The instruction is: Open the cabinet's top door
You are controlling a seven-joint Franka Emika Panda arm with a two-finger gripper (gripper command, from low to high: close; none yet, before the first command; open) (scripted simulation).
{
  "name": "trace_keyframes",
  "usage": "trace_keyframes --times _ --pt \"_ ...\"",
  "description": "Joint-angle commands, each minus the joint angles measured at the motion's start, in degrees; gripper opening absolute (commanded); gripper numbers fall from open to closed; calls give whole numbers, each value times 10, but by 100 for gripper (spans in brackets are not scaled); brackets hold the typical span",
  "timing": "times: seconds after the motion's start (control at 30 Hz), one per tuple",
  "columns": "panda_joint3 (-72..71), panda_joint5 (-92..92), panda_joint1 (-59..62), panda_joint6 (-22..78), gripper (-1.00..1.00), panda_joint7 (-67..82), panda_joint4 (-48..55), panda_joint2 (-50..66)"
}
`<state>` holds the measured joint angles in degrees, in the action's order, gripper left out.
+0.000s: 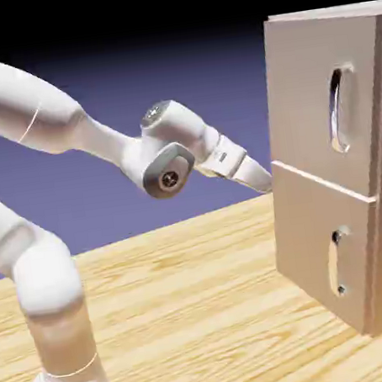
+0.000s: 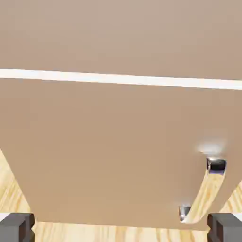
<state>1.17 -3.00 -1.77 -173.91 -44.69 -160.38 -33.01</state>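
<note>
The cabinet (image 1: 334,158) stands on the wooden surface (image 1: 193,313) at the right side of the exterior view. It is a tall tan box with two flat doors, one above the other. Both doors look closed, with a thin pale line between them. The top door (image 1: 322,96) has a long curved silver handle (image 1: 337,111) that stands up and down. The lower door (image 1: 325,249) has a smaller silver handle (image 1: 335,262).

The white arm (image 1: 67,126) reaches across from the left. Its end effector (image 1: 265,178) is right at the cabinet's left edge, near the line between the two doors. I cannot tell if it touches the cabinet.

In the hand view, tan door panels fill almost everything. The two grey fingertips (image 2: 16,226) sit far apart in the bottom corners, so the end effector is wide and holds nothing. The small handle (image 2: 203,191) shows near the right fingertip.
</note>
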Motion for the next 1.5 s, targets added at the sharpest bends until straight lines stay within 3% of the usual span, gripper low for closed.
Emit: trace_keyframes --times 0.0,1.47 --pt "10 -25 -9 1 100 -19 5 -3" --pt "437 -1121 -403 37 100 -833 233 -130"
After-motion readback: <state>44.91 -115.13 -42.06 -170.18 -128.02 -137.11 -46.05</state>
